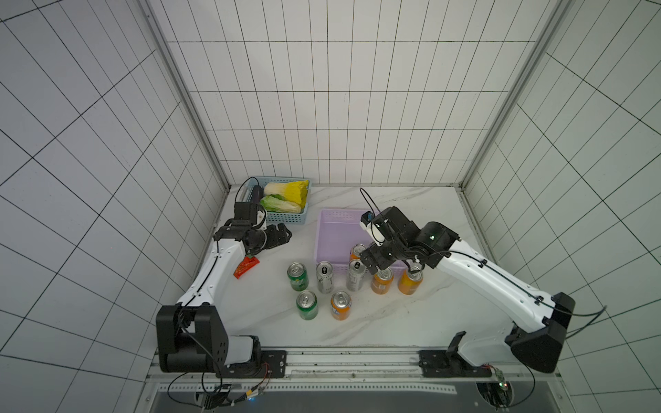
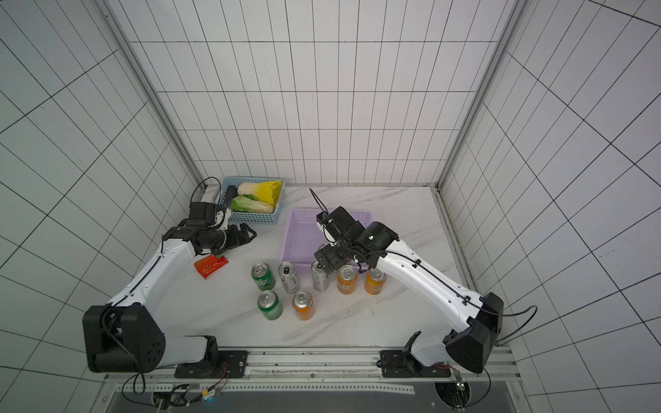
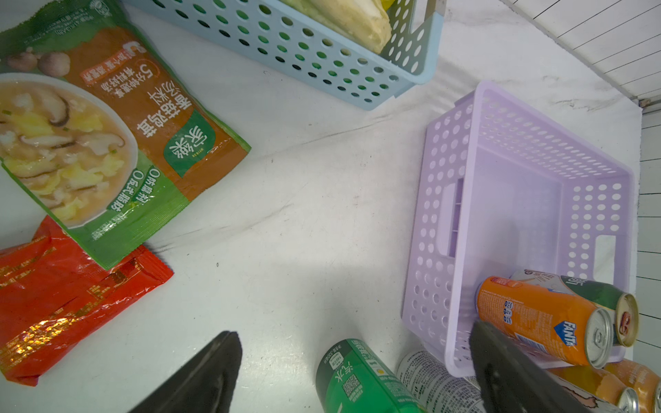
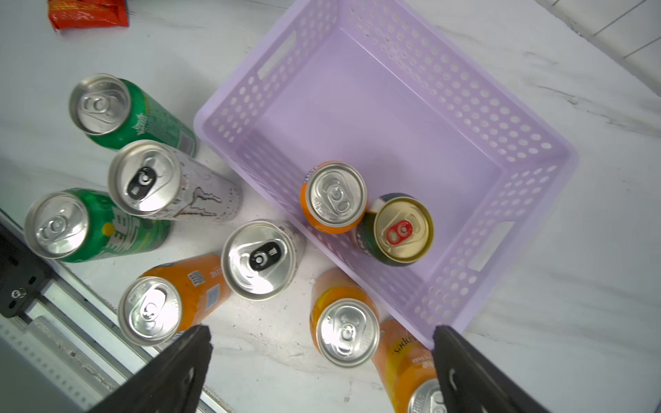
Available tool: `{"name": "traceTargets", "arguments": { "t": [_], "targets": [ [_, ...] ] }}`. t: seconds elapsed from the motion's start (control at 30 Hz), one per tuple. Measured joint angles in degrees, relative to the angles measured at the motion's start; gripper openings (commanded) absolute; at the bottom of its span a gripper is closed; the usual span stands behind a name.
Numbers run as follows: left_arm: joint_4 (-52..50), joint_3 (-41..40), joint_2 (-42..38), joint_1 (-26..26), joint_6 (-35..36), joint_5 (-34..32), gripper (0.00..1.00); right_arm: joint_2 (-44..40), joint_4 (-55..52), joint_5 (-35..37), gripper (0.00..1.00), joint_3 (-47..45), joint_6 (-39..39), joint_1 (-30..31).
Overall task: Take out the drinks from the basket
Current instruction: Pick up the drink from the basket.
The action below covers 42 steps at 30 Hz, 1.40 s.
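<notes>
Standing upright inside the lilac basket (image 4: 357, 107), by the wall nearest the robot, are two of the nine drinks. One is an orange Fanta can (image 3: 536, 318), its blue-and-white "FANTA" logo plain in the left wrist view. Beside it is a dark green can (image 4: 402, 229) with a gold top and a red pull tab; its label carries Chinese characters I cannot read. The other seven stand on the white marbled worktop (image 1: 357, 329) just in front of the basket: three orange cans (image 1: 341, 304), two green cans (image 1: 297, 276) whose lettering I cannot make out, and two taller silver-white cans (image 4: 171, 186) with a clawed M mark and black tabs. The right gripper (image 4: 320, 334) hangs over the basket's near edge, jaws spread wide, holding nothing. The left gripper (image 3: 352, 329) is likewise wide open and empty, above the worktop between the lilac basket and a light blue basket (image 1: 286, 216) holding two leafy cabbages (image 1: 286, 191). Near it lie one green soup packet (image 3: 107, 143), printed with Chinese writing and a bowl of mushroom soup, and one red packet (image 1: 246, 266) with gold print, the green overlapping the red.
</notes>
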Motion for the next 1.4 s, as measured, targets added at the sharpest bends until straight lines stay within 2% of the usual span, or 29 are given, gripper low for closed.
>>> {"name": "traceTargets", "arguments": {
  "t": [0.33,0.53,1.4],
  "targets": [
    [0.0,0.0,0.0,0.0,0.0,0.0,0.98,0.7,-2.1,-2.7,0.99,0.0,-3.5,-10.1],
    [0.0,0.0,0.0,0.0,0.0,0.0,0.98,4.1,-1.7,-4.3,0.98,-0.1,-5.1,-13.9],
    [0.0,0.0,0.8,0.0,0.0,0.1,0.98,19.1,4.6,-10.2,0.84,-0.2,-9.1,-16.0]
  ]
}}
